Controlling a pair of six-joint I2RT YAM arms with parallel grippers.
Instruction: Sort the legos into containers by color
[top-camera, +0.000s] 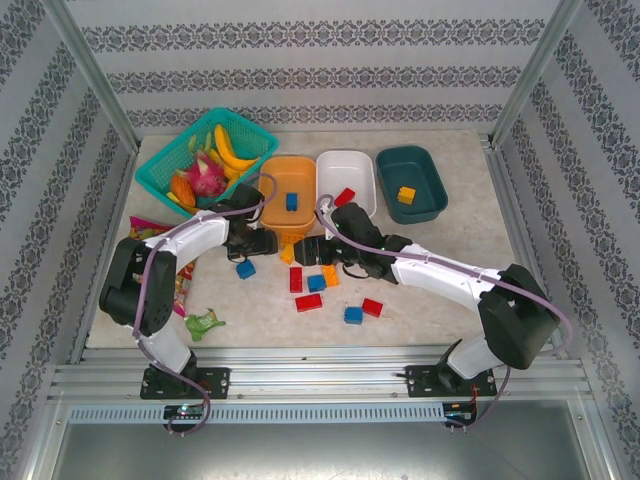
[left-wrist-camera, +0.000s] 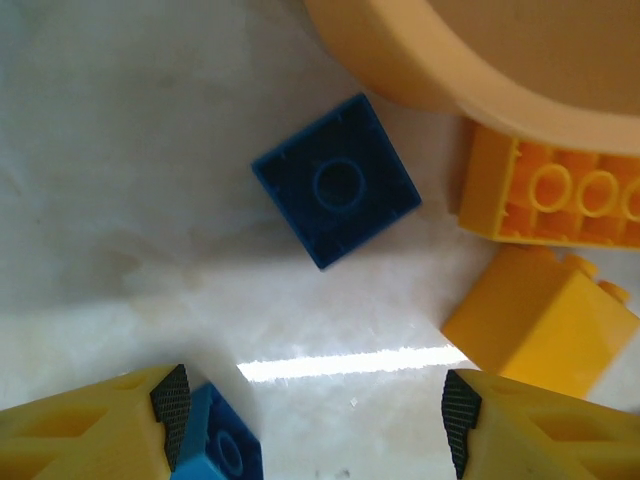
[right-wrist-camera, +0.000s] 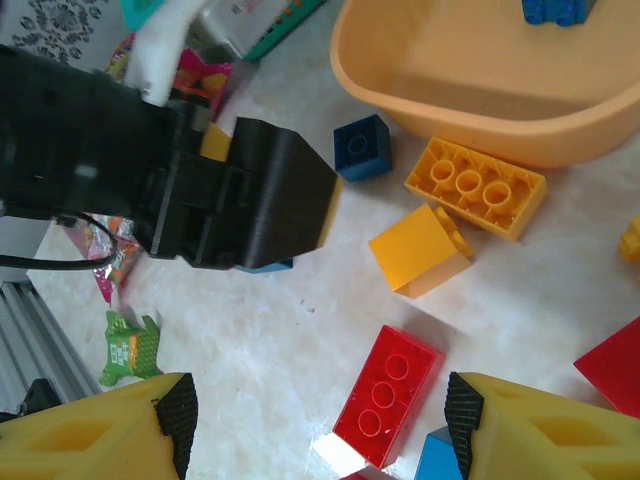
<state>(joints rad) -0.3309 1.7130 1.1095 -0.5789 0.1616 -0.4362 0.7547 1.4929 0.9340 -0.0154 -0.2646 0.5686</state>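
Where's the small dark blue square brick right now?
The dark blue brick lies mid-frame in the left wrist view, ahead of the open left gripper, near the orange plastic tub's rim.

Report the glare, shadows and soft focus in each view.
Left wrist: a bright glare stripe crosses the table below a shadow band; the dark blue brick is sharp, the orange tub rim soft. Right wrist: the left arm looms dark and blurred; a white glare patch lies beside the long red brick. Top external: even light, faint shadows.
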